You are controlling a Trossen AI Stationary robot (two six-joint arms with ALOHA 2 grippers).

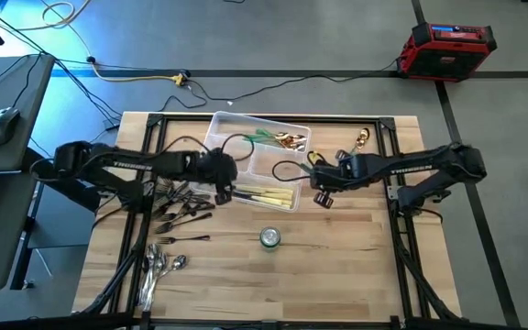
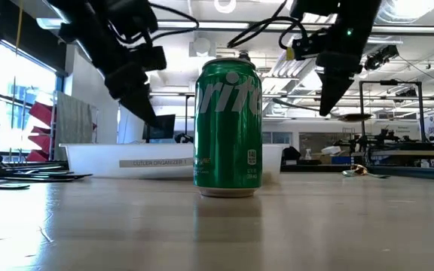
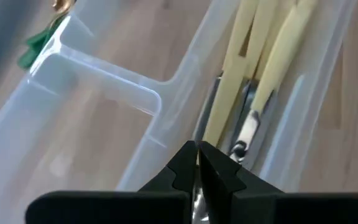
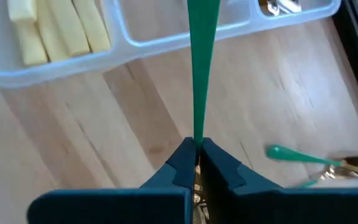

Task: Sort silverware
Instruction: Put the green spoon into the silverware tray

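Right tool point(image 4: 196, 158) grips a green-handled piece point(image 4: 201, 68) above the surface point(image 4: 92, 143); left tool point(image 3: 197, 163) is empty over the tray point(image 3: 104, 81).

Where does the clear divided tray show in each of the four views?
High view: clear divided tray at the table's far middle, between the arms.
Low view: low white wall behind the green can.
Left wrist view: compartments fill the picture, cream-handled knives inside.
Right wrist view: along the top.
Shared landmark: the cream-handled knives.

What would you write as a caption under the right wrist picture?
Right gripper shut on a green-handled utensil, held above the wooden table beside the clear tray of cream-handled knives.
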